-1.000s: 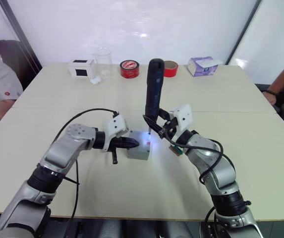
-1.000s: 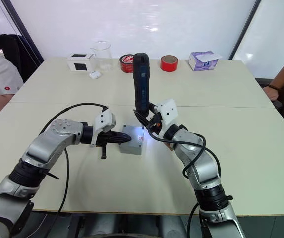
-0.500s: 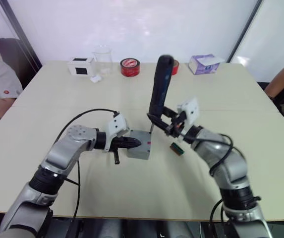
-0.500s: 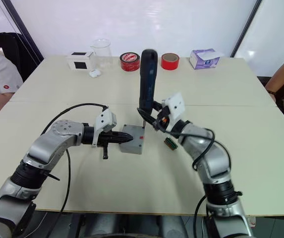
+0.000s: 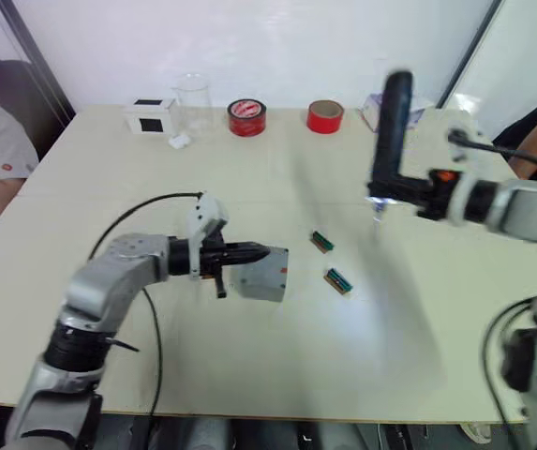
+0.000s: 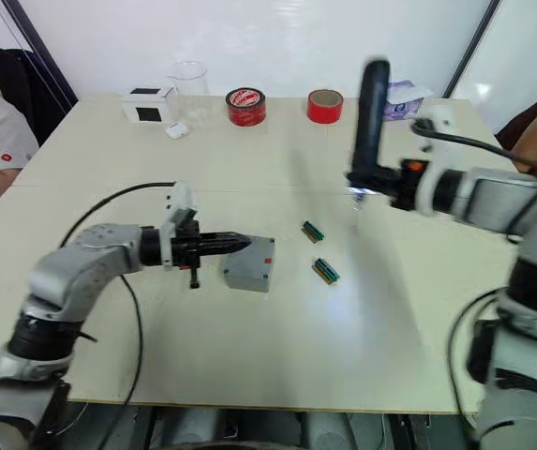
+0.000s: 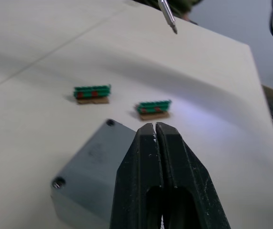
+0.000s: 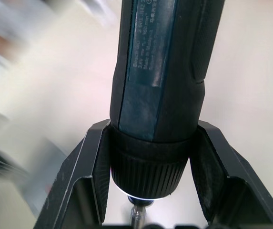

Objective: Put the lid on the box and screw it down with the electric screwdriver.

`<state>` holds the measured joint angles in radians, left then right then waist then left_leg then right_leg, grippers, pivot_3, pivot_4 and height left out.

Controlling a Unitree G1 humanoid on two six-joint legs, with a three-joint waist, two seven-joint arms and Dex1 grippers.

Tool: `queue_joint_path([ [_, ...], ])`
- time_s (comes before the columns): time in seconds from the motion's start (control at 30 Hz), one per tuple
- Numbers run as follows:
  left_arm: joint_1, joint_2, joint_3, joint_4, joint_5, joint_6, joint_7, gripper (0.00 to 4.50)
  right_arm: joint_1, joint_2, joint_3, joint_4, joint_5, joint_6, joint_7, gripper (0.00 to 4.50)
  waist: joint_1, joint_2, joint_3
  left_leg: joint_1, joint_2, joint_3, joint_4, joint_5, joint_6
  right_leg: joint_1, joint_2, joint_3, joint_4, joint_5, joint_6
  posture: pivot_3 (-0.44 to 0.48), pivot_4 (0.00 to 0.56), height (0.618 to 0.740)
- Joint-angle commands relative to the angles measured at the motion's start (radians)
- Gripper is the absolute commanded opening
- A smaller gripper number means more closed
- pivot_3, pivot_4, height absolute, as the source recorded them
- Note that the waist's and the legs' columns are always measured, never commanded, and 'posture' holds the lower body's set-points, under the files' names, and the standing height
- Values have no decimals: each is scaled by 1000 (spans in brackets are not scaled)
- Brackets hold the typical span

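electric screwdriver (image 5: 389, 141) now lifted away rightward in right pincer (image 5: 401, 190); closed left pincer (image 5: 249, 253) above box (image 5: 262, 275)

Left tool (image 7: 155, 131) covers part of the lid (image 7: 93, 164); the box beneath stays visible; electric screwdriver (image 5: 390, 141) motion-blurred.

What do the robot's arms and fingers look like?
Both arms are silver-gray metal segments with black joints and looping black cables. A white block sits on the left wrist. The left gripper has two slim black pointed fingers; the right gripper's fingers are flat black angular plates.
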<state>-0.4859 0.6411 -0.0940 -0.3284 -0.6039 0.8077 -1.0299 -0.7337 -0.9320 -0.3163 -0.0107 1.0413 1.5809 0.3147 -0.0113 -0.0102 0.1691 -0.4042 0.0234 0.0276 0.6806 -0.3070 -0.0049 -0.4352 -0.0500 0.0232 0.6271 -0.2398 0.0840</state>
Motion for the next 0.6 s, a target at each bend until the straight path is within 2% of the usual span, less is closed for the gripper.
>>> queue_joint_path([
  [0.03,14,104,-59,-132,-15,-8,-116,0,64,-154,126,57,61,34,120,1798,-2,0,0,-1,0,0,0,-1,2,-1,1,0,-1,0,1,0,150,740],
  [0.13,20,141,-82,-154,-17,-23,-151,0,94,-202,208,107,46,34,171,1798,-10,2,1,-3,-1,3,1,-3,5,-5,2,3,-1,2,4,0,150,740],
  [0.27,13,138,-110,-137,13,-51,-149,0,73,-165,281,184,-52,33,191,1798,-5,2,2,-3,-1,3,2,-3,5,-7,6,3,2,2,4,0,150,740],
  [0.6,30,115,-104,-150,-10,-18,-86,0,48,-90,333,244,-195,14,241,1798,0,2,2,-4,0,2,3,-2,5,-7,6,3,3,2,5,0,150,740],
])
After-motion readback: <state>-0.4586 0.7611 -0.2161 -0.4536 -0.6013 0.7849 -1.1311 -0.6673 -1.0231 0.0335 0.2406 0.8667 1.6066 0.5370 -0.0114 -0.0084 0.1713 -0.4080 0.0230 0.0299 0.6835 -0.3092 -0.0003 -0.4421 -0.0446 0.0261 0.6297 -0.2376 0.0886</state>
